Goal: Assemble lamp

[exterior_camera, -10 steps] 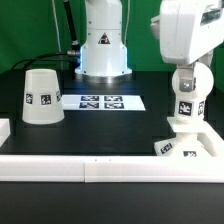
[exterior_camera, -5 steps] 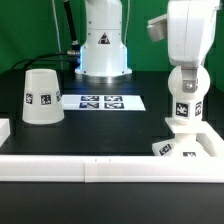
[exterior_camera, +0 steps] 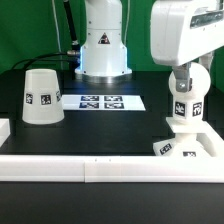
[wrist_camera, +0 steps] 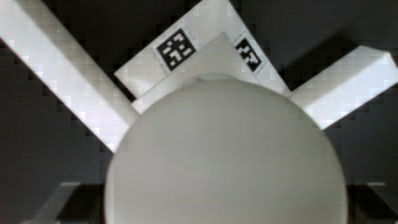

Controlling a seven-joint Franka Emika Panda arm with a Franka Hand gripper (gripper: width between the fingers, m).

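Note:
The white bulb stands upright with its neck down on the low blocky base, at the exterior view's right. My gripper comes down from above and is shut on the bulb's ball. In the wrist view the ball fills the middle between the dark fingers. My gripper is centred on it. The tagged base shows beyond the ball. The cone shade stands wide end down at the exterior view's left, apart from the gripper.
The marker board lies flat mid-table. White rail-like border blocks run along the front edge and round the base at the right. The robot's pedestal stands at the back.
The wrist has turned and the gripper has closed. The bulb's tag has moved slightly left. The bulb stays on the base.

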